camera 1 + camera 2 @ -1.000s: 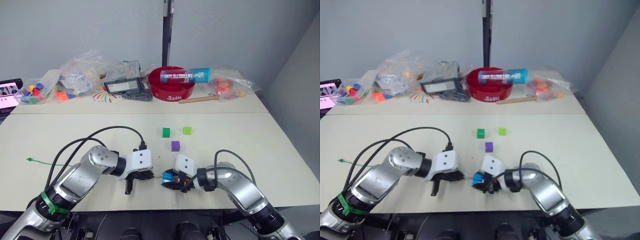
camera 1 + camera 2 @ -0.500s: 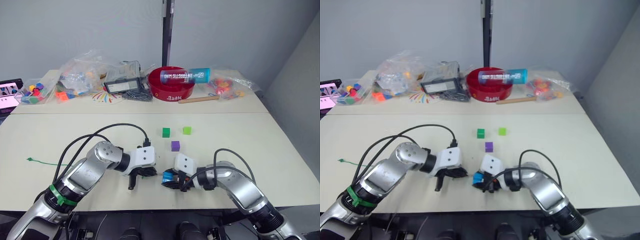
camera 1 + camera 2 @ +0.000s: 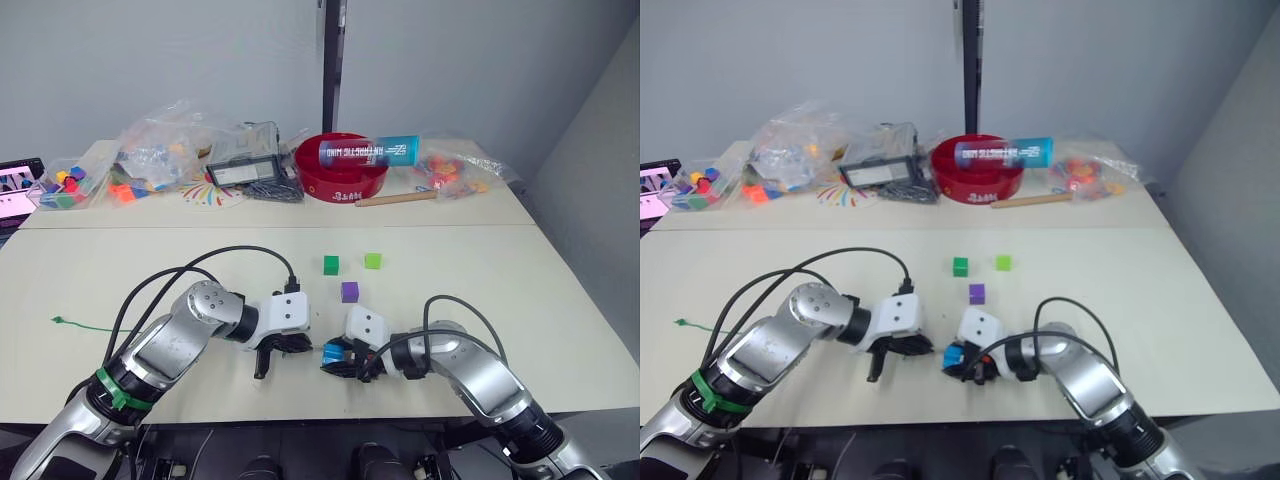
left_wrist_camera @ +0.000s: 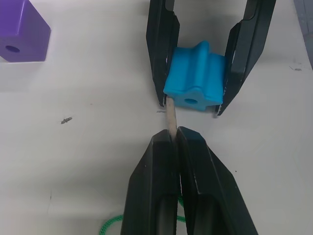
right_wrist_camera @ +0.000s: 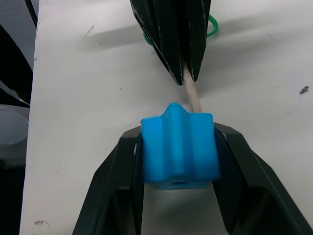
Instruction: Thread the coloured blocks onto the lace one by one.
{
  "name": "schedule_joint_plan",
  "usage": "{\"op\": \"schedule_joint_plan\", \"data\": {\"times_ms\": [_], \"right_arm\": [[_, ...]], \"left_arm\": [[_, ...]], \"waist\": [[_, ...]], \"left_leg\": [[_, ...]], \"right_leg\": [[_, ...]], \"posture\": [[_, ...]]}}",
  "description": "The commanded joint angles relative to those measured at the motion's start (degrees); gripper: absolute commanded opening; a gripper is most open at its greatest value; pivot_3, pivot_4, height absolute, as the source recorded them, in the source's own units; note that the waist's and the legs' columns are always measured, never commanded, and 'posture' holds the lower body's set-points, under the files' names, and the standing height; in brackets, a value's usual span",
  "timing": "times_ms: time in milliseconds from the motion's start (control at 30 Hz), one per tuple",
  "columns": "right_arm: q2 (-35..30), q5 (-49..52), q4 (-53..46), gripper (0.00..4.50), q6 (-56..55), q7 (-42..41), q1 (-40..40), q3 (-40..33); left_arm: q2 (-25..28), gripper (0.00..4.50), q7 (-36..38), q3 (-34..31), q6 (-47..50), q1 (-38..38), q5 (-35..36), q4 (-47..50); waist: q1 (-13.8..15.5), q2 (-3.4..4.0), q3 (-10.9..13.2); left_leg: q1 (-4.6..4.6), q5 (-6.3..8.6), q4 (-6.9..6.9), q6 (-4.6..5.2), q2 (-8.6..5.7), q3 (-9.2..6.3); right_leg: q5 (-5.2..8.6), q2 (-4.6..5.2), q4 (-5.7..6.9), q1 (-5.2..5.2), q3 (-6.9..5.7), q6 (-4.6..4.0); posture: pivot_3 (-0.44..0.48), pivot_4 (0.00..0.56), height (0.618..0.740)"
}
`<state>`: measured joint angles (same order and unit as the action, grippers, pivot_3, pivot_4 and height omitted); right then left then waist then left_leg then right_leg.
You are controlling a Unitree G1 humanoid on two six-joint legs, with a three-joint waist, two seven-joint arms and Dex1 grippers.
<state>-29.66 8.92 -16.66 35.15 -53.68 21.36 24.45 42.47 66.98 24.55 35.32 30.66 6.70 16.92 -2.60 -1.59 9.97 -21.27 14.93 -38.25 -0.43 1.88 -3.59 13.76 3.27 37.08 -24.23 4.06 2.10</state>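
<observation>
Now lace (image 4: 171, 117) tip touches blue block (image 4: 194, 78) beside its hole.

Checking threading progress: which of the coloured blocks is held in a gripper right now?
The blue block, clamped in the right gripper; the purple, dark green and light green blocks lie loose on the table.

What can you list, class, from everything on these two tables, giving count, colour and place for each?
Blue plastic block: one, front table, clamped in right gripper.
Thin green lace: one, front table's left side; pale stiff tip beside the blue block.
Purple cube: one, mid front table.
Dark green cube: one, behind the purple cube.
Light green cube: one, right of the dark green cube.
Red bowl: one, back table, with a blue-labelled tube lying across it.
Clear bags of toys: several, back table.
Left gripper: black, pinching the lace tip.
Right gripper: black.
</observation>
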Motion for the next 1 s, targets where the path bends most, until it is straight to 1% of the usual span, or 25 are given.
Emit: {"op": "schedule_joint_plan", "data": {"times_ms": [33, 467, 767, 1000], "right_arm": [[-0.5, -0.1, -0.3, 1.36, -0.7, 0.3, -0.9, -0.2], [-3.6, 0.4, 0.0, 1.36, -2.2, -0.4, -3.4, -1.3], [-3.9, 1.1, 0.6, 1.36, -3.7, -1.1, -4.5, -1.9], [-4.0, -0.2, 0.1, 1.36, -2.3, -0.8, -3.5, -0.6]], "left_arm": [[-0.4, 0.0, 0.6, -1.0, 0.3, -0.5, 2.3, 4.0], [2.1, 0.0, -1.6, -3.5, 6.2, -4.7, 4.1, 9.8], [3.0, 0.0, -3.3, -4.4, 5.7, -6.6, 4.7, 10.1], [3.1, 0.0, -3.8, -4.5, 4.3, -6.7, 5.1, 9.9]], "waist": [[0.0, 0.0, 0.0], [0.3, 0.0, 0.0], [0.6, 0.0, 0.0], [0.5, 0.0, 0.0]], "left_leg": [[0.0, 0.0, 0.0, 0.0, 0.0, 0.0], [-0.01, 0.0, 0.0, 0.0, -0.02, 0.0], [0.0, 0.0, 0.0, 0.0, -0.03, 0.01], [0.0, 0.0, 0.0, 0.0, -0.03, 0.01]], "right_leg": [[0.0, 0.0, 0.0, 0.0, 0.0, 0.0], [0.01, 0.04, -0.04, 0.03, 0.0, 0.02], [0.01, 0.04, -0.06, 0.06, 0.0, 0.02], [0.01, 0.04, -0.06, 0.06, 0.0, 0.02]], "posture": [[0.0, 0.15, 0.731], [0.0, 0.15, 0.731], [0.0, 0.15, 0.731], [0.0, 0.15, 0.731]]}}
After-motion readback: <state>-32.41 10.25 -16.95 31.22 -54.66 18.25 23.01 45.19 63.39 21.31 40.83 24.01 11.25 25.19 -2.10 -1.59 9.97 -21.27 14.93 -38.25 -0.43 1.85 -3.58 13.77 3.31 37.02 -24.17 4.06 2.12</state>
